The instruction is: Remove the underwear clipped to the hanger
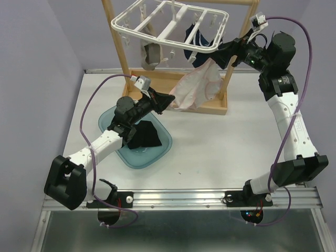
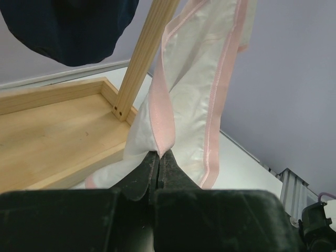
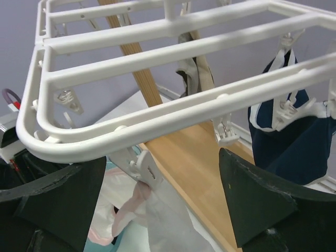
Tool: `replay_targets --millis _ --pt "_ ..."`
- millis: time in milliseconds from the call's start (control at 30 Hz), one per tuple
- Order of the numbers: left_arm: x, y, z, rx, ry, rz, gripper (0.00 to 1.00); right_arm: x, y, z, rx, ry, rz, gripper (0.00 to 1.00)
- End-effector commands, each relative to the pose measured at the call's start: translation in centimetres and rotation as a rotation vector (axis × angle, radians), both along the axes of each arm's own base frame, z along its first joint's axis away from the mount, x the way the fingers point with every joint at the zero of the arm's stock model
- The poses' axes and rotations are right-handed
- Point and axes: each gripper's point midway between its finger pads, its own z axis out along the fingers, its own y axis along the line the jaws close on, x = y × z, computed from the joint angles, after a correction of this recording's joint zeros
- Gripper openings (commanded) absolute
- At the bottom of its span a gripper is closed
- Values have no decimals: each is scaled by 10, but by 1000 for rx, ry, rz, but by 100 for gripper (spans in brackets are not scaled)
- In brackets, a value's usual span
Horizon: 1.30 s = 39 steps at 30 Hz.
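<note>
The white hanger (image 1: pixel 168 23) hangs from the wooden stand. A pale pink-white underwear (image 1: pixel 194 86) dangles from a clip (image 3: pixel 144 168) at the hanger's (image 3: pixel 157 79) near right corner. My left gripper (image 2: pixel 158 155) is shut on the lower pink hem of this underwear (image 2: pixel 199 94), over the left half of the stand's base. My right gripper (image 3: pixel 163 178) is open, its fingers standing wide on either side of that clip, just under the rim. A navy underwear (image 3: pixel 294 142) and a beige one (image 3: pixel 197 73) stay clipped further back. A black underwear (image 1: pixel 144 135) lies in the teal tray (image 1: pixel 157 152).
The light wooden stand has an upright post (image 1: pixel 118 47) on the left and a flat base (image 1: pixel 210 107) under the hanger. Its right post (image 2: pixel 142 58) stands close beside the pink-white garment. Several empty clips (image 3: pixel 226 131) hang from the crossbars.
</note>
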Motion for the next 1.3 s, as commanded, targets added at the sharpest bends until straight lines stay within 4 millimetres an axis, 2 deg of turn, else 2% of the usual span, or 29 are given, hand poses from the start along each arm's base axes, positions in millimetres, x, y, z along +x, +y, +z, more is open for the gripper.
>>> replay_targets --millis 0,200,300,533,733,933,967,1033,1133,1267 --pt "-6 -3 29 -53 -80 -32 0 -13 9 53 70 -125 36 92" --pt "-7 -4 30 -62 -74 -44 0 -7 21 44 70 -105 39 89" --pt "-9 -4 32 -69 -77 -48 0 -2 20 37 58 -104 11 89" --pt "-13 -8 34 -73 -80 -72 0 5 13 44 55 -139 -65 84" --pt "-14 -9 34 -79 -80 -81 0 11 20 31 30 -131 -75 77" --pt "-15 -10 34 -80 -81 -85 0 9 18 36 28 -150 -87 57" --pt "-14 -10 34 -79 -83 -86 0 8 18 38 29 -153 -86 50" --pt "-14 -9 34 -79 -84 -84 0 6 18 41 28 -163 -83 43" --pt "-14 -10 34 -79 -84 -86 0 2 18 39 24 -163 -73 24" --pt "-14 -10 35 -80 -84 -88 0 -2 21 33 16 -152 -50 11"
